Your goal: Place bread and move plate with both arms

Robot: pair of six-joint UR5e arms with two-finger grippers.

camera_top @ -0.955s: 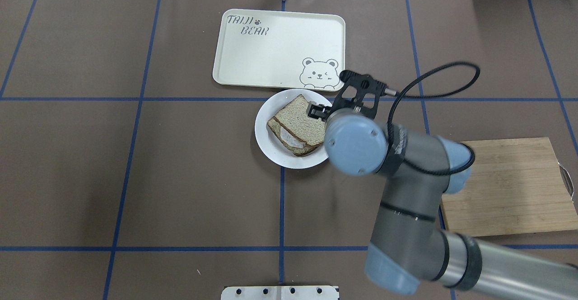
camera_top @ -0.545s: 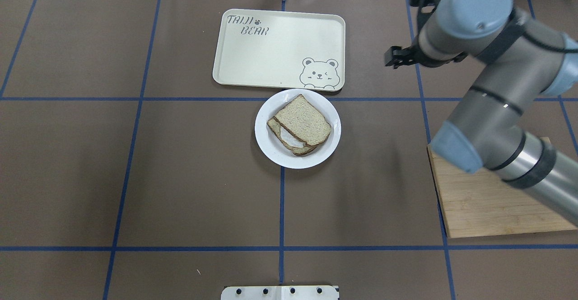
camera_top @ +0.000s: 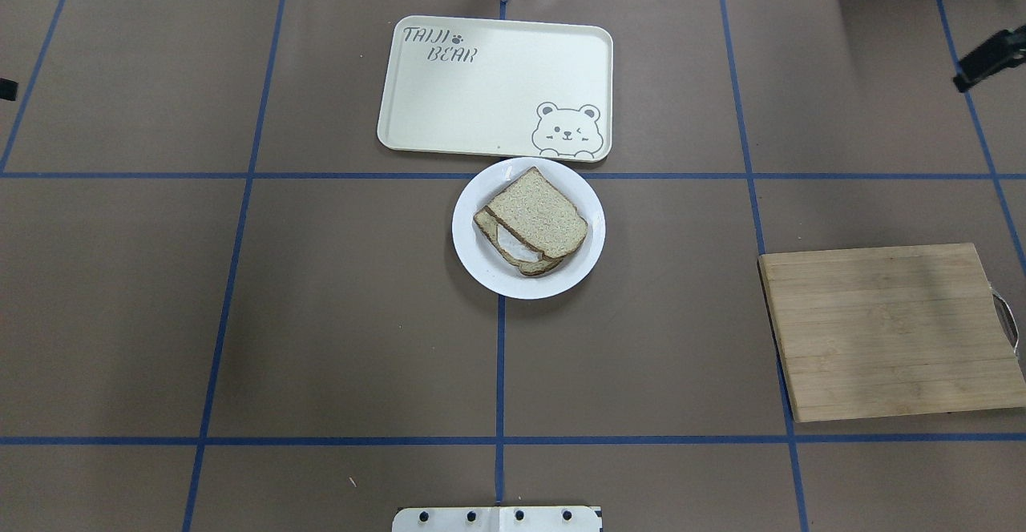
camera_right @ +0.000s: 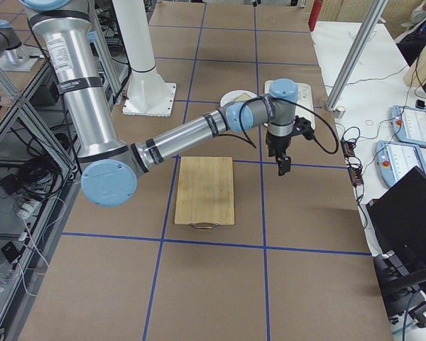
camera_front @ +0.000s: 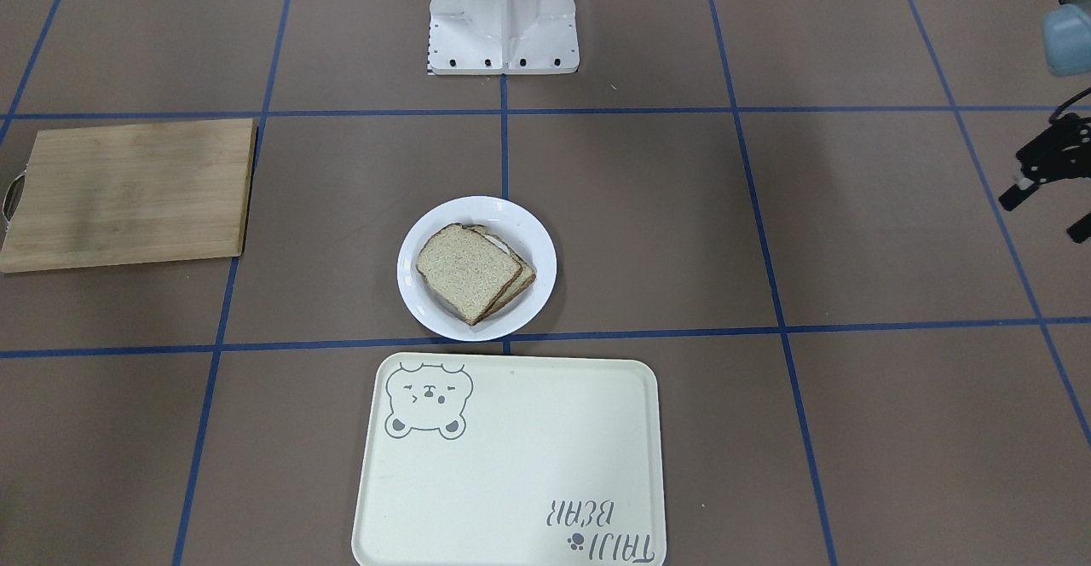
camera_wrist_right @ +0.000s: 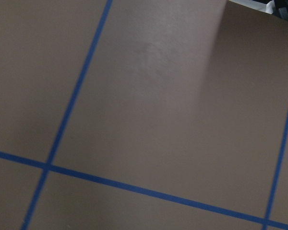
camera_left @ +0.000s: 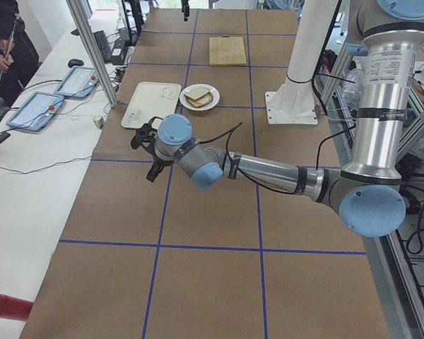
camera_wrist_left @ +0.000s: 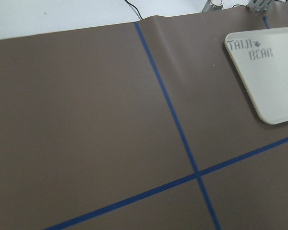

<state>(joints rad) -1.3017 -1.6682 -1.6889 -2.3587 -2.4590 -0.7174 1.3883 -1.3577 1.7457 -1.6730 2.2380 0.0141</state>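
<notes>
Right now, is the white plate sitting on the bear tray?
No, the plate sits on the brown table next to the tray, not on it.

table (camera_top: pixel 321 316) brn, blue grid | plate (camera_top: pixel 589 255) ctr | tray (camera_top: pixel 497 83) just beyond | wood board (camera_top: pixel 890 332) R

plate (camera_top: pixel 473 263) white | tray (camera_top: pixel 481 99) cream, bear print | table (camera_top: pixel 321 316) brown, blue grid

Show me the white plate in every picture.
Front-facing: plate centre, above tray.
Overhead: plate centre, below tray.
Left side: plate upper centre, right of tray.
Right side: plate upper middle, partly behind right arm, left of tray.
Left wrist: absent.
Right wrist: absent.
Shared landmark: tray.
</notes>
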